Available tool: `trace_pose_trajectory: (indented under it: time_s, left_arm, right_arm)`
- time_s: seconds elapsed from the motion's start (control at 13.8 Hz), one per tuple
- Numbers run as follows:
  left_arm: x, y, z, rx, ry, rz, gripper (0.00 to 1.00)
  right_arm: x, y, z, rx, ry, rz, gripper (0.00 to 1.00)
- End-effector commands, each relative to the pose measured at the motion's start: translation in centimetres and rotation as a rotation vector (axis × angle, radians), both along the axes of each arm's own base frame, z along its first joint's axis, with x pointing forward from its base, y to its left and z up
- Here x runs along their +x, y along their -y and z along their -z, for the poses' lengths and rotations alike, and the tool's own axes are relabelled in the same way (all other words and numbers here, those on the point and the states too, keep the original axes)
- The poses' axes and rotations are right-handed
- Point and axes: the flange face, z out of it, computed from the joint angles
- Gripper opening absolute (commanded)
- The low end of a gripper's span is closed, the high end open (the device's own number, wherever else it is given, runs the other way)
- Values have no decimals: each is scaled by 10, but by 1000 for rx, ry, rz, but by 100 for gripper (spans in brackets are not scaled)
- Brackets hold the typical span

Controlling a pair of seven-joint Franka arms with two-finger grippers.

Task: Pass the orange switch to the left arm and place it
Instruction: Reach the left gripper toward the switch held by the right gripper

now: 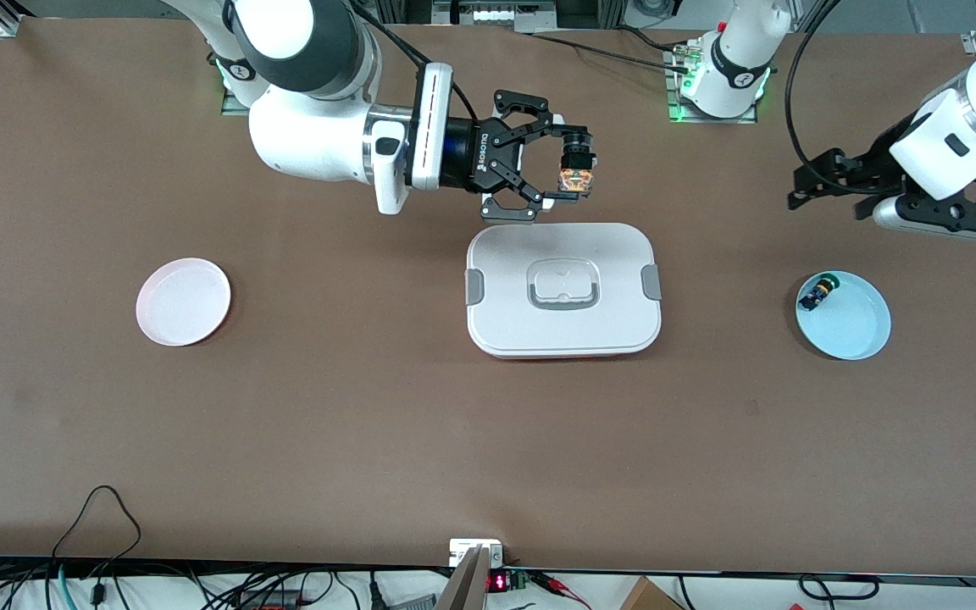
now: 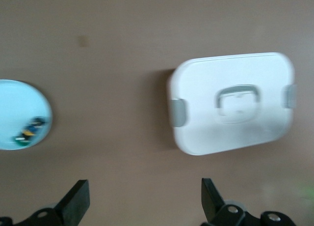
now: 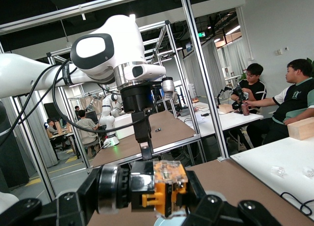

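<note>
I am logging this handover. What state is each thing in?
orange switch: held in the air above the table
right gripper: shut on the orange switch
left gripper: open, holding nothing
box: lid on
blue plate: holds a green-capped switch
pink plate: holds nothing

**Even light up front, one soft wrist feed**

My front view is bright and evenly lit from overhead; the table (image 1: 369, 407) shows no glare, and the box (image 1: 562, 288) drops only a thin, soft shadow at its edge. No darker shadow lies under the right arm. My left wrist view is smeared: the box (image 2: 233, 102) and blue plate (image 2: 19, 113) have fuzzy outlines. In my right wrist view the switch (image 3: 164, 186) is sharp up close, with bright ceiling strips overhead.
</note>
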Motion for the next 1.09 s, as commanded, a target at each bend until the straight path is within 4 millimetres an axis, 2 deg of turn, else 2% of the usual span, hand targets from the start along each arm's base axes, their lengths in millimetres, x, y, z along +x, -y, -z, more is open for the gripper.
trace_pose_trajectory:
  time_s: [0.0, 0.07, 0.22, 0.43, 0.58, 0.94, 1.01]
  left_arm:
    - [5, -11, -12, -291, -57, -37, 100]
    - [12, -13, -7, -441, -100, -62, 100]
    - [17, -3, -9, -661, -149, -68, 100]
    - [23, 15, -22, -888, -158, -72, 100]
    - [29, 30, -22, -947, -158, -75, 100]
    - [23, 119, 8, -992, -107, -104, 100]
    - [21, 127, 10, -1000, -109, -99, 100]
  right_arm:
    - [5, -5, -6, 2, 35, 6, 1]
    - [5, -5, -6, 1, 36, 6, 1]
    - [5, -5, -6, 1, 36, 4, 1]
    - [3, -7, -6, 0, 38, 2, 1]
    - [2, -9, -5, 0, 36, -1, 1]
    - [2, -10, 4, -10, 49, -4, 1]
    - [2, -10, 4, -10, 49, -4, 1]
